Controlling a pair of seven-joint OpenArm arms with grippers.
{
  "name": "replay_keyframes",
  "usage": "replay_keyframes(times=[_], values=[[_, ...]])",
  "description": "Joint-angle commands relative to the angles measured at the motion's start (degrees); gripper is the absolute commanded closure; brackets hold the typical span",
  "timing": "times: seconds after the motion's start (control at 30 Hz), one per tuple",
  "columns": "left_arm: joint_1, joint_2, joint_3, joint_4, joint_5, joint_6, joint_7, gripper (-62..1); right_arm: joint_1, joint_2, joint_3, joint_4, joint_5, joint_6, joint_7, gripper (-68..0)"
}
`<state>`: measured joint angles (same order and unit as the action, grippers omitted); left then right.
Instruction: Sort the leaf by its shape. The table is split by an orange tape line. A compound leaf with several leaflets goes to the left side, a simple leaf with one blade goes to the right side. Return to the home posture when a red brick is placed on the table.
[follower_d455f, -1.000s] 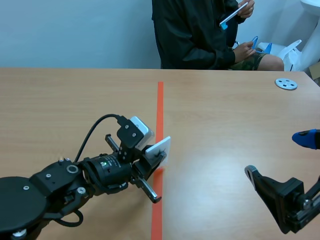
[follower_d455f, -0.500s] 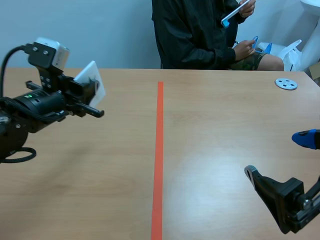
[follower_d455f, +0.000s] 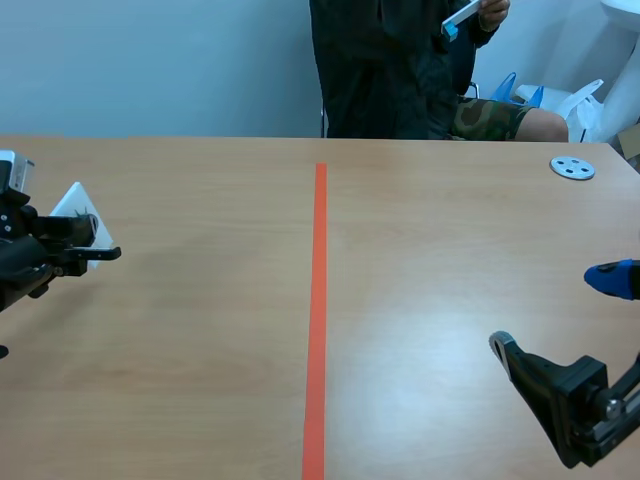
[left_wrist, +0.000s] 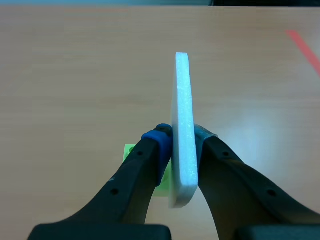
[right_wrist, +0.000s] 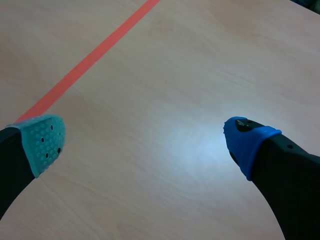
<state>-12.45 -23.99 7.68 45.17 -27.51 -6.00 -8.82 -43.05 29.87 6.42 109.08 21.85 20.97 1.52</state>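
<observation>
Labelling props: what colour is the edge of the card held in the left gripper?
White; the card shows best in the left wrist view.

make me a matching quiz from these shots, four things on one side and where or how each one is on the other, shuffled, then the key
Things
1. white foam card
2. right gripper
3. orange tape line
4. grey disc

Place or state
A. lying at the far right of the table
B. open, over bare wood to the right of the line
C. clamped edge-on in the left gripper
D. running down the middle of the table

Pairs: 1-C, 2-B, 3-D, 4-A
</observation>
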Motion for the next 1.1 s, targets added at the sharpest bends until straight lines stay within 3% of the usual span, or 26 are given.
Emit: replay_keyframes(times=[0.0,0.23,0.57,0.83,1.07], values=[[-3.0,-0.3,-0.4,-1.5,-0.2,0.1,-2.3,-4.2,0.3,0.0,0.7,1.0,0.2,0.0,0.7,-67.9],[-6.9,-0.2,-0.4,-12.0,-0.2,0.1,-5.6,-4.2,0.3,0.0,0.7,1.0,0.2,0.0,0.7,-67.9],[-7.6,2.1,-0.4,-16.3,0.5,0.6,-6.4,-4.5,0.3,0.0,0.7,1.0,0.2,0.0,-0.2,-67.9],[-7.6,2.0,-0.4,-16.5,0.5,1.0,-6.4,-19.4,0.3,0.0,0.7,1.0,0.2,0.0,-0.1,-67.9],[-7.6,1.1,-0.4,-14.6,0.5,0.9,-7.9,-50.6,0.3,0.0,0.7,1.0,0.2,0.0,-0.1,-67.9]])
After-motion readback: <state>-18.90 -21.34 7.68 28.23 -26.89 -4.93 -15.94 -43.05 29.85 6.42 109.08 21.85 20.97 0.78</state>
